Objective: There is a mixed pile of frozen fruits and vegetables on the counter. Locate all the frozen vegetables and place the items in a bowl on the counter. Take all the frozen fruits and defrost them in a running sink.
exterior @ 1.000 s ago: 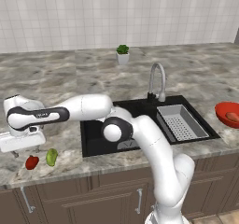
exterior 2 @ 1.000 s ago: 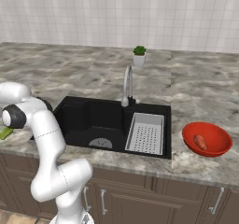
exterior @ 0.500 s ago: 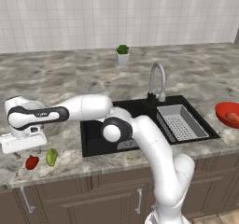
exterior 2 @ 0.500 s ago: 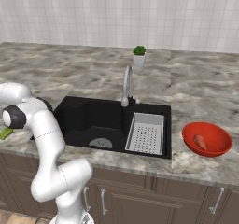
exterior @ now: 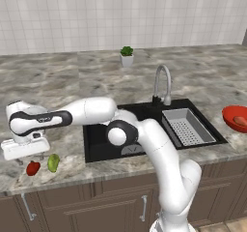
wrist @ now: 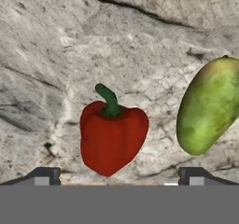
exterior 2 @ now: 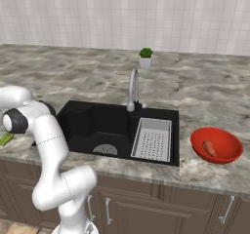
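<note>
A small glossy red pepper (wrist: 112, 136), one of the frozen vegetables, lies on the marble counter (exterior: 62, 88) near its front left edge, also seen from the left base (exterior: 33, 168). Beside it lies a yellow-green fruit (wrist: 210, 111) (exterior: 53, 162) (exterior 2: 6, 139). My gripper (exterior: 26, 154) hangs open just above the pepper, and in the hand view its fingertips (wrist: 44, 175) straddle it without touching. An orange carrot-like piece (exterior 2: 209, 147) lies in the red bowl (exterior 2: 229, 152) (exterior: 230, 112) at the far right. The black sink (exterior: 103, 144) (exterior 2: 83, 123) sits between them.
A curved steel faucet (exterior: 161, 83) (exterior 2: 133, 89) stands behind the sink, with a grey perforated rack (exterior: 187, 126) (exterior 2: 152, 139) in its right half. A small potted plant (exterior: 127, 56) (exterior 2: 145, 58) stands farther back. My own arm stretches across the sink's left side.
The hand has sunk a little toward the counter over the red pepper. The food pieces and bowl have not moved.
</note>
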